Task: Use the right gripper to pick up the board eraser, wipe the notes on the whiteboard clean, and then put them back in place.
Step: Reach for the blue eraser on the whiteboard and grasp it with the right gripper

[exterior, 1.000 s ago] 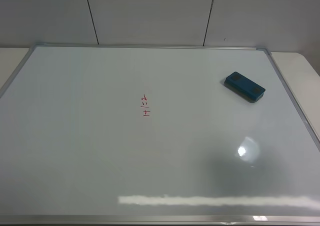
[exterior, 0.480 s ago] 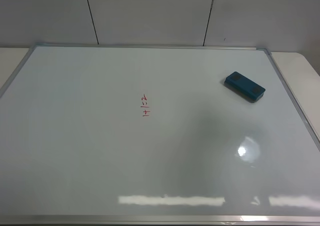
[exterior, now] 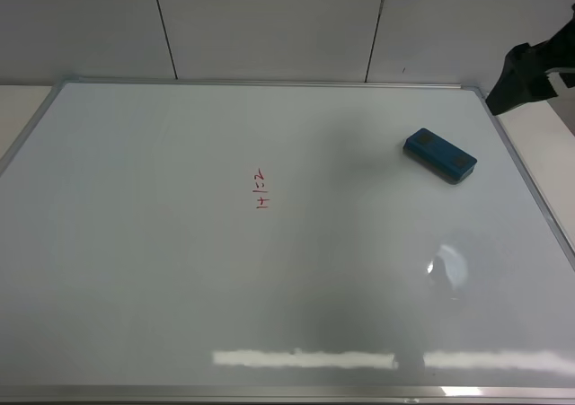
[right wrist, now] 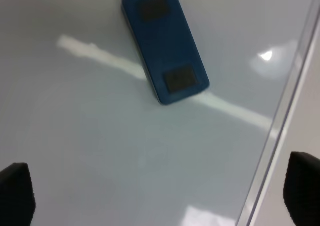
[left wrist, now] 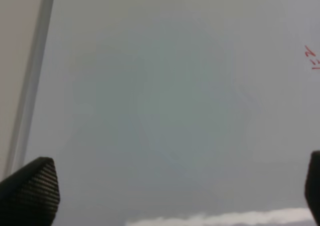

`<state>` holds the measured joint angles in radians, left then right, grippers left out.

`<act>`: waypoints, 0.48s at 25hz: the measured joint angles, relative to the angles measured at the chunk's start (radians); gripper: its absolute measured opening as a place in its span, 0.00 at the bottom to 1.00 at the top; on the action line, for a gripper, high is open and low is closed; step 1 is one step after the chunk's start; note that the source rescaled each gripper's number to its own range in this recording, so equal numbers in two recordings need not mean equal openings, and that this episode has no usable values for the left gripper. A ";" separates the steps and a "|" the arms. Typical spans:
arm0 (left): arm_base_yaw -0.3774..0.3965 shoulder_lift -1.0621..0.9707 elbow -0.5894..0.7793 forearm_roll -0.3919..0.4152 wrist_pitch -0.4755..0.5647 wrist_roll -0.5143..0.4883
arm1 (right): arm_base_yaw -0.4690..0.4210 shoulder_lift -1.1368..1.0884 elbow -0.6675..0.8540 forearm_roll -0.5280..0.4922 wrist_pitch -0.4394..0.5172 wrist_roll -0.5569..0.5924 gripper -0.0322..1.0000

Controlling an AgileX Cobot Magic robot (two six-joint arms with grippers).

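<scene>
Near edge: we logged the whiteboard (exterior: 135, 288) lying flat, its silver-grey frame (exterior: 269, 392) running along the closest side. Just inside that edge, a bright streak of glare (exterior: 305, 359) crossed the glossy surface.

The left gripper (left wrist: 172, 191) did not appear in the high view. In its own wrist view we saw the two ribbed black fingertips (left wrist: 30, 186) standing wide apart with only bare board between them, so we noted it as spread and empty. It hung over the board near one frame edge.

Mid-board: the notes (exterior: 261, 189), a short line of red marker characters, sat left of centre and were unwiped. They were turned sideways to the high camera.

Farther back and to the right: the board eraser (exterior: 439, 154) lay flat on the board, skewed to the frame, with its two dark patches facing up. It was near the far right corner, close to the right frame edge but not touching it, and well apart from the notes.

The right gripper (right wrist: 160, 196) was above the board with its jaws fully spread and nothing in them. The eraser lay ahead of the fingers, not between them, and was not touched.

Far right corner: a black part of the right arm (exterior: 530, 73) showed above the pale tabletop (exterior: 548, 154), just beyond the frame.

Behind everything stood grey wall panels (exterior: 269, 23).
</scene>
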<state>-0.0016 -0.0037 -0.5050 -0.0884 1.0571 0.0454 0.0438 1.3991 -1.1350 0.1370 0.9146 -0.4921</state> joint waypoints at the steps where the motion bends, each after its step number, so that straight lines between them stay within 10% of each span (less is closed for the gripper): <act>1: 0.000 0.000 0.000 0.000 0.000 0.000 | 0.000 0.039 -0.014 0.022 -0.010 -0.041 1.00; 12: 0.000 0.000 0.000 0.000 0.000 0.000 | 0.000 0.358 -0.109 0.112 -0.115 -0.276 1.00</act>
<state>-0.0016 -0.0037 -0.5050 -0.0884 1.0571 0.0454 0.0438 1.7576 -1.2439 0.2494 0.7993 -0.7679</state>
